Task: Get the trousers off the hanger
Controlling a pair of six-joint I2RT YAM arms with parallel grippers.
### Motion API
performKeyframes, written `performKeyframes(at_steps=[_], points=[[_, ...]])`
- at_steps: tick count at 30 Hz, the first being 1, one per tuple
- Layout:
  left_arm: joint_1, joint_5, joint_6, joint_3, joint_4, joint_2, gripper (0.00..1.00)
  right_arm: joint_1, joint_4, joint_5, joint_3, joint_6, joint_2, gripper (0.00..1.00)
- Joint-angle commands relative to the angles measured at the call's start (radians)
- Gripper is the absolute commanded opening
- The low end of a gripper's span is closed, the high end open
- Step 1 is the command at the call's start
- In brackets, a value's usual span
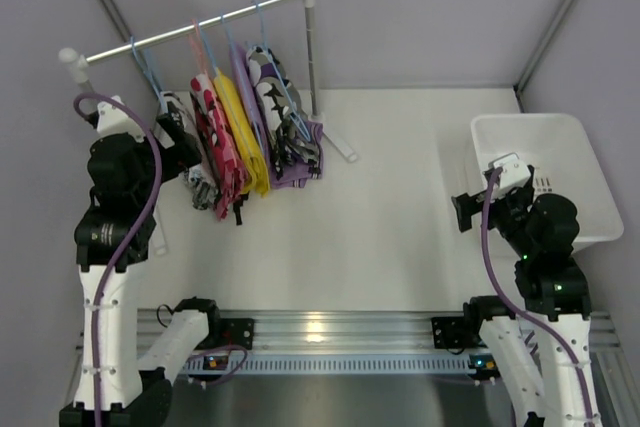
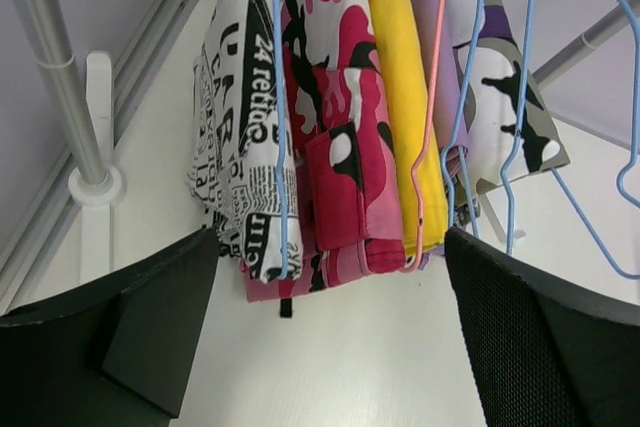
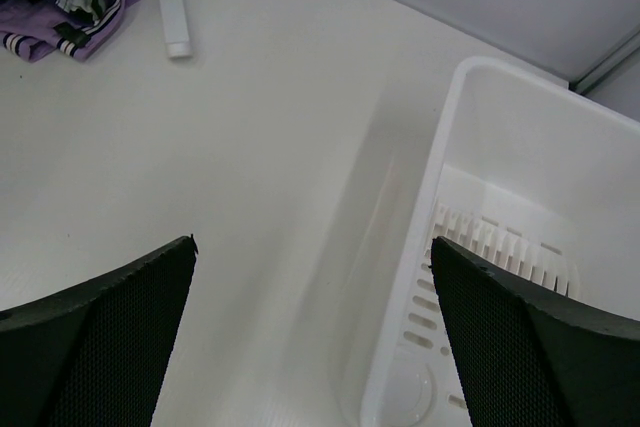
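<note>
Several small trousers hang side by side on wire hangers from a rail [image 1: 190, 25] at the back left. From left to right they are a black-and-white print pair [image 2: 240, 117], a red-pink blotched pair [image 2: 345, 137], a yellow pair [image 2: 405, 97], a purple pair [image 1: 300, 165] and a black-and-white spotted pair [image 2: 500, 97]. My left gripper [image 2: 331, 282] is open just in front of and below the print and red-pink pairs, touching neither; seen from above, the left gripper [image 1: 188, 152] hides part of the print pair. My right gripper [image 1: 463, 213] is open and holds nothing, far off to the right.
A white slotted bin [image 1: 590, 182] stands at the right; the right gripper [image 3: 312, 247] hovers over its left wall [image 3: 450, 147]. The rail's upright posts [image 2: 60, 77] stand on white feet [image 3: 178, 7]. Grey walls close in the back and sides.
</note>
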Motion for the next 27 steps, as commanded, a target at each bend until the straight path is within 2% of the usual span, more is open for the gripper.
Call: performKeyframes(at_steps=[1, 6, 8, 11, 12, 14, 15, 16, 18, 23, 27], points=[[0.005, 0.018, 0.007, -0.022, 0.197, -0.005, 0.99, -0.007, 0.058, -0.032, 0.049, -0.017, 0.014, 0.99], [0.012, -0.046, 0.031, 0.032, 0.204, 0.089, 0.96, -0.008, 0.059, -0.039, 0.038, -0.017, 0.013, 0.99], [0.019, -0.027, 0.040, 0.044, 0.222, 0.118, 0.96, -0.007, 0.059, -0.043, 0.035, -0.017, 0.013, 0.99], [0.096, 0.024, 0.037, 0.044, 0.239, 0.156, 0.95, -0.007, 0.063, -0.047, 0.032, -0.018, 0.014, 1.00], [0.163, 0.052, 0.033, 0.044, 0.239, 0.184, 0.94, -0.007, 0.064, -0.049, 0.034, -0.018, 0.016, 0.99], [0.250, 0.191, 0.010, 0.044, 0.239, 0.214, 0.91, -0.008, 0.064, -0.049, 0.034, -0.018, 0.016, 0.99], [0.330, 0.257, 0.005, 0.040, 0.245, 0.237, 0.89, -0.007, 0.066, -0.050, 0.034, -0.018, 0.017, 1.00], [0.359, 0.342, -0.009, 0.021, 0.253, 0.245, 0.87, -0.007, 0.066, -0.049, 0.034, -0.020, 0.017, 0.99], [0.421, 0.423, -0.010, -0.009, 0.311, 0.254, 0.85, -0.007, 0.069, -0.052, 0.029, -0.020, 0.014, 0.99], [0.452, 0.600, 0.014, -0.147, 0.478, 0.225, 0.82, -0.007, 0.076, -0.052, 0.014, -0.017, 0.019, 1.00], [0.455, 0.682, 0.016, -0.233, 0.596, 0.193, 0.81, -0.008, 0.078, -0.053, 0.012, -0.017, 0.020, 1.00]])
